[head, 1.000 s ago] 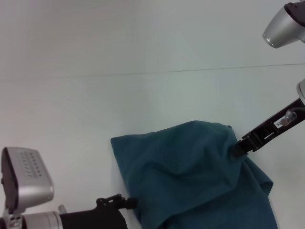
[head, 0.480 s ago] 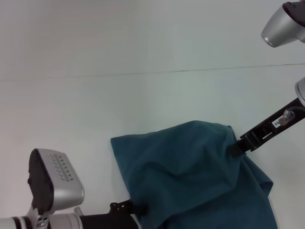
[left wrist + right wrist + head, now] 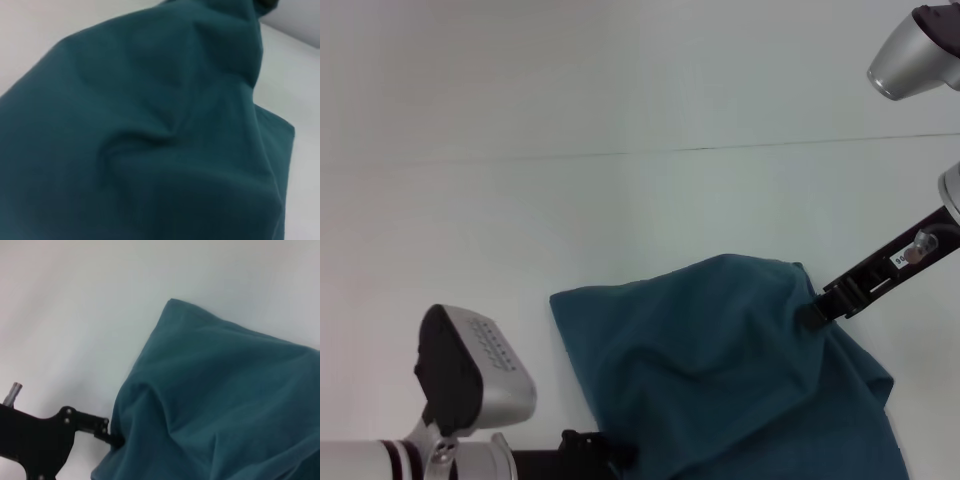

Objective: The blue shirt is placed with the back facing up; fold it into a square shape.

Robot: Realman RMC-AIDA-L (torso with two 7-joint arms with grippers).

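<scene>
Near the front right of the plain white worktop (image 3: pixel 520 220) lies the dark teal-blue soft cotton shirt (image 3: pixel 720 370), rumpled, plain side up. Right hand (image 3: pixel 812 312) pinches its far right edge, lifting it. Left hand (image 3: pixel 620 455) meets the near left edge; grip state cannot be told.

One blue shirt (image 3: pixel 730 370); two hands, left hand (image 3: pixel 615 452) and right hand (image 3: pixel 812 313)

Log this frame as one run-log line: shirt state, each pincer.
blue shirt: bunched, partly folded, plain side up | left pincer: at shirt's near-left edge | right pincer: at far-right corner | left grip unclear, right gripping
</scene>
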